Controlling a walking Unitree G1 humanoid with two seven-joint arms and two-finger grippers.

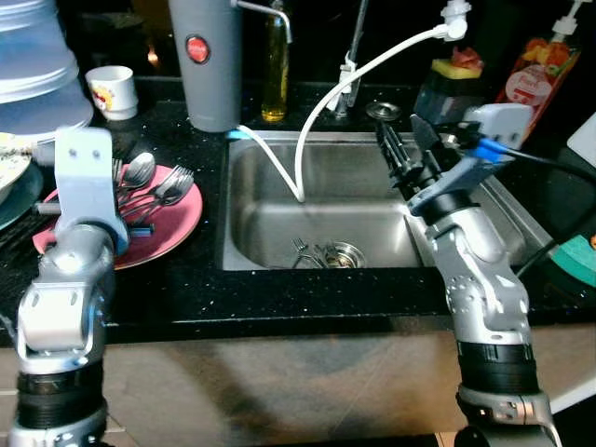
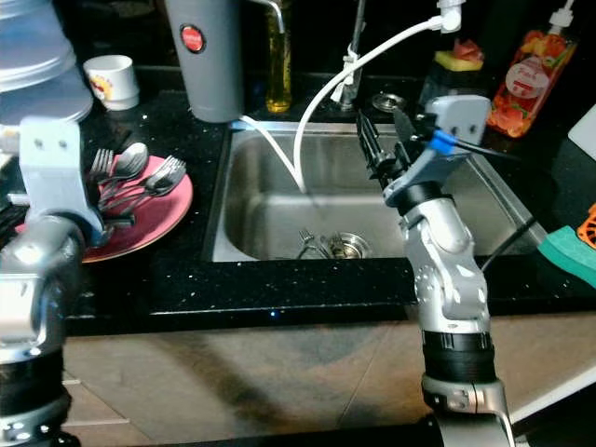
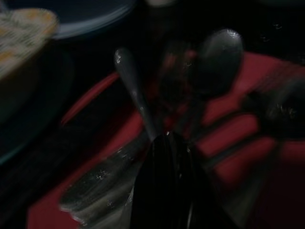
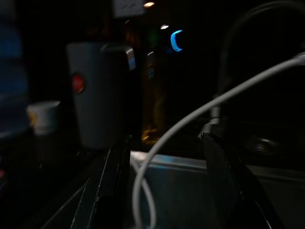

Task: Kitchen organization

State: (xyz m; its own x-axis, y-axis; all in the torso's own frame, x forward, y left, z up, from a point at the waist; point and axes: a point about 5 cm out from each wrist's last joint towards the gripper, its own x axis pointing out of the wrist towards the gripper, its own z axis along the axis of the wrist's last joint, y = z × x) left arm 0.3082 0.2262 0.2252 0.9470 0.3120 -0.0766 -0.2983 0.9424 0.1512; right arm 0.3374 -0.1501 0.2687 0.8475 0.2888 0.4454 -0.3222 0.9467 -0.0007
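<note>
Cutlery [image 1: 154, 186] lies heaped on the red plate [image 1: 182, 228] left of the sink [image 1: 270, 219]. The left gripper [image 3: 164, 143] is down among it, fingers pressed together, seemingly pinching a spoon handle [image 3: 136, 95]. Lifting straight up should avoid dragging neighbours. The right gripper [image 1: 407, 154] waits over the sink, fingers spread, holding nothing

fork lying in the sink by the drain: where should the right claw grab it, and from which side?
Judging from the head views: grip the fork near its upper end, the end farther from the drain, coming straight down from above. It lies low on the sink floor, walls all round, so a side approach looks blocked. The right claw is open over the basin; mind the white hose.
</note>
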